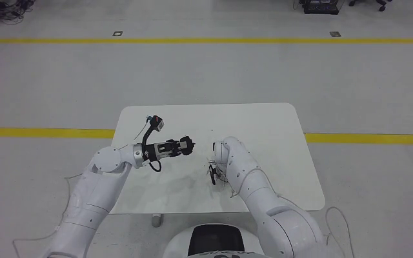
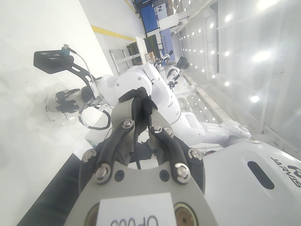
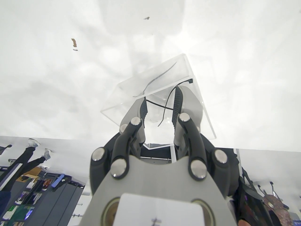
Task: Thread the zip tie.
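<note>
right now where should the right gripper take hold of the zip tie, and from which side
Probably the thin strap just behind the square head of the zip tie, leaving the tail free for threading. Come from above, over the clear box: the open right gripper is lined up there, and the strap runs across the gap between its fingers.

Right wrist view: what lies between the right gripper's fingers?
A thin black zip tie, crossing itself, and the wall of a clear plastic box, in the right wrist view.

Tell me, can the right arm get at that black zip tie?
Probably yes: the right gripper stands open with the zip tie between its fingers, though a clear box there may lie between them.
</note>
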`<state>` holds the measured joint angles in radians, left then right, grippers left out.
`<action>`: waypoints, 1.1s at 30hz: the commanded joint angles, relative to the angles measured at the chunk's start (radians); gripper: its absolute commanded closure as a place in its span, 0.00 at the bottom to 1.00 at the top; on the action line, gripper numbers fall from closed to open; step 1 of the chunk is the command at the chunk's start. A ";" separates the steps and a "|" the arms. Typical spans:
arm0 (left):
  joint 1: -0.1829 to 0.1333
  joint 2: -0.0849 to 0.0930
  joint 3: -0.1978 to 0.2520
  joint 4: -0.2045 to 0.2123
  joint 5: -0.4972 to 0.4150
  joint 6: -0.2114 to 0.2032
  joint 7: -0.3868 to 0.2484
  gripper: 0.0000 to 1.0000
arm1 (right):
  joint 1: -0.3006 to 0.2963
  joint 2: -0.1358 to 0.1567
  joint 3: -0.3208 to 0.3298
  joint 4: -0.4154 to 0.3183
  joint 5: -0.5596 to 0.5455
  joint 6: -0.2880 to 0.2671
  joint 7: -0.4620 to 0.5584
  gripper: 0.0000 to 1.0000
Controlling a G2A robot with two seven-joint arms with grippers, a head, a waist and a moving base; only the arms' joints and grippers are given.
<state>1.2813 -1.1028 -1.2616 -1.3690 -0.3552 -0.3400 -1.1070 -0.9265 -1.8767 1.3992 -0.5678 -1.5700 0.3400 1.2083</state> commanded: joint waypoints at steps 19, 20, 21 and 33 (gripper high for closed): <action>0.000 0.000 0.000 0.000 0.000 0.000 0.000 1.00 | 0.032 -0.006 0.014 0.060 0.000 0.000 -0.034 0.82; 0.000 0.000 0.000 0.000 0.000 0.000 0.000 1.00 | 0.032 -0.006 0.013 0.060 0.000 0.000 -0.034 0.81; 0.000 0.000 0.000 0.000 0.000 0.000 0.000 1.00 | 0.032 -0.006 0.011 0.059 0.000 0.000 -0.034 0.80; 0.000 0.000 0.000 0.000 0.000 0.000 0.000 1.00 | 0.008 -0.003 -0.012 0.011 0.000 0.000 -0.016 0.73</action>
<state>1.2813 -1.1028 -1.2616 -1.3690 -0.3552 -0.3400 -1.1070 -0.9154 -1.8799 1.3889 -0.5521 -1.5700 0.3400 1.1896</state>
